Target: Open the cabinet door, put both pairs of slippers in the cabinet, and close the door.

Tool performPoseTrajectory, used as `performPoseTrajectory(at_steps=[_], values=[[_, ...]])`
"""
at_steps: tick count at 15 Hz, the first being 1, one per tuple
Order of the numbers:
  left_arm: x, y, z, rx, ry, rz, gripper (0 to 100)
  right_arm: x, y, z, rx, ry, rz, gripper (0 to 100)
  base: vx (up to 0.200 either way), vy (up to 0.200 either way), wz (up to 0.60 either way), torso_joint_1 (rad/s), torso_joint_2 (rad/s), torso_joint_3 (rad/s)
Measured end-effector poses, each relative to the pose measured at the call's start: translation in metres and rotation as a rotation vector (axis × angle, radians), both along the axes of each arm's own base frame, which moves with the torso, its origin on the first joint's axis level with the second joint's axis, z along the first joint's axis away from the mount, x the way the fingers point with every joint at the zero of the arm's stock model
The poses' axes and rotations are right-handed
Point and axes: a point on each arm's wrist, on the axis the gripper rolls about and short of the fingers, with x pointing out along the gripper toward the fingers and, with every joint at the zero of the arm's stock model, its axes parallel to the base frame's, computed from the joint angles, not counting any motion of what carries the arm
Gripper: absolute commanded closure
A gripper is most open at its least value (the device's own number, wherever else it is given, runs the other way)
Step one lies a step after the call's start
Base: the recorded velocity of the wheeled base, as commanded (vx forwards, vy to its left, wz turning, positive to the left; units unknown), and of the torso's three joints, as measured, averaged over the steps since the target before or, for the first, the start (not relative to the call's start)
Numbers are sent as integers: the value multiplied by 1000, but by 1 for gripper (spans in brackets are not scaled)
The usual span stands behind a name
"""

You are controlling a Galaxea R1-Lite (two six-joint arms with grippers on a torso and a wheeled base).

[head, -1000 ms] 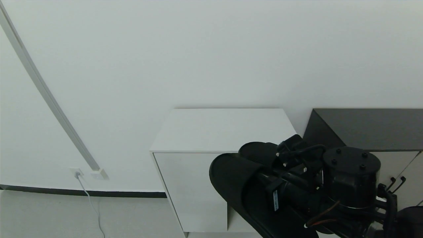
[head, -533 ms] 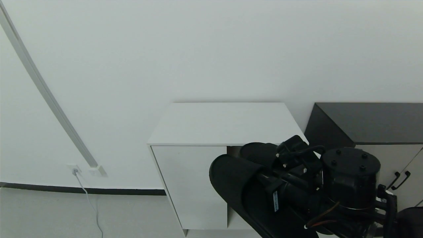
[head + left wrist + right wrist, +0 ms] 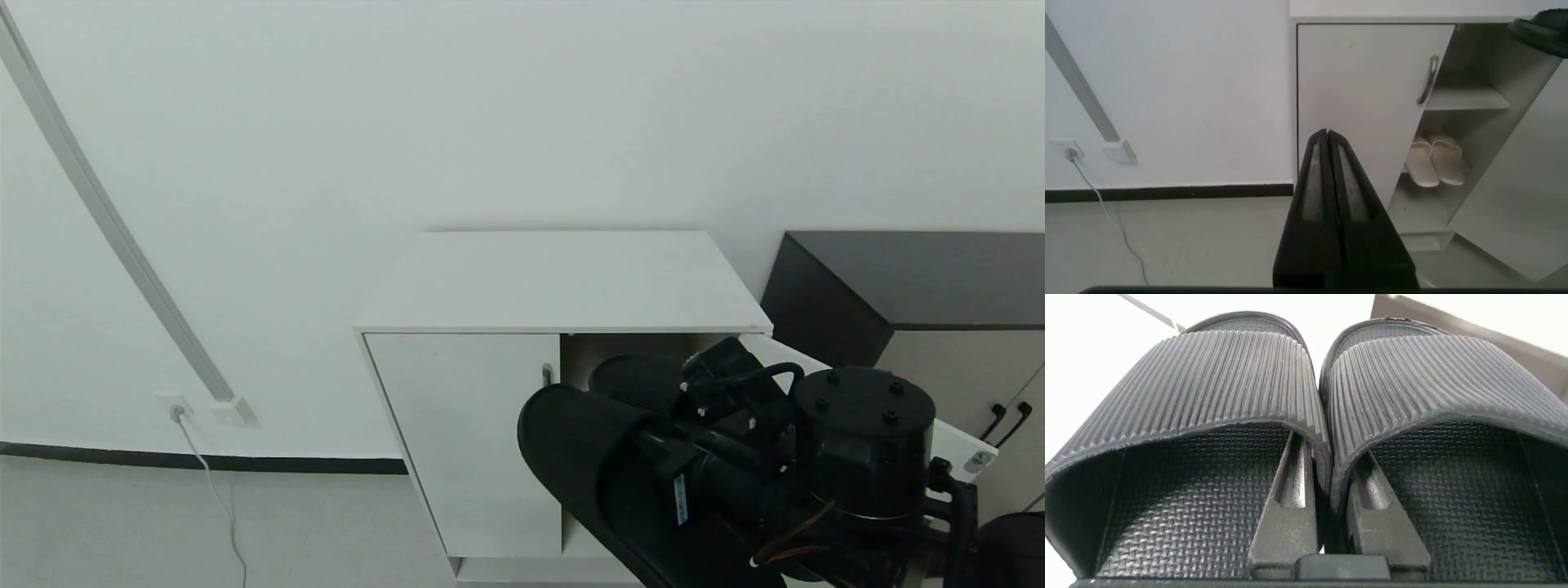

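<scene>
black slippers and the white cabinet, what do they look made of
The black slippers: likely moulded rubber or foam, matte; ribbed straps and cross-hatched footbeds show. The cabinet: probably laminated board, smooth matte white with flat panels and crisp edges.

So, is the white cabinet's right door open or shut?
Open: the door stands outward, and a shelf and beige slippers show inside.

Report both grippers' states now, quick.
Left gripper: shut, empty.
Right gripper: shut on the black slippers, one finger inside each.

Bright even light, faint soft shadows, lines bowed at edges
</scene>
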Motion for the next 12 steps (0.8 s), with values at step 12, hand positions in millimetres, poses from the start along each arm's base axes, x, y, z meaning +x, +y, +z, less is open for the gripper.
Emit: performPoseTrajectory(at_steps=[12], values=[[0, 0, 0, 0, 0, 0, 100, 0, 0, 0, -1, 1, 0, 100, 0, 0, 0, -206, 526, 319]])
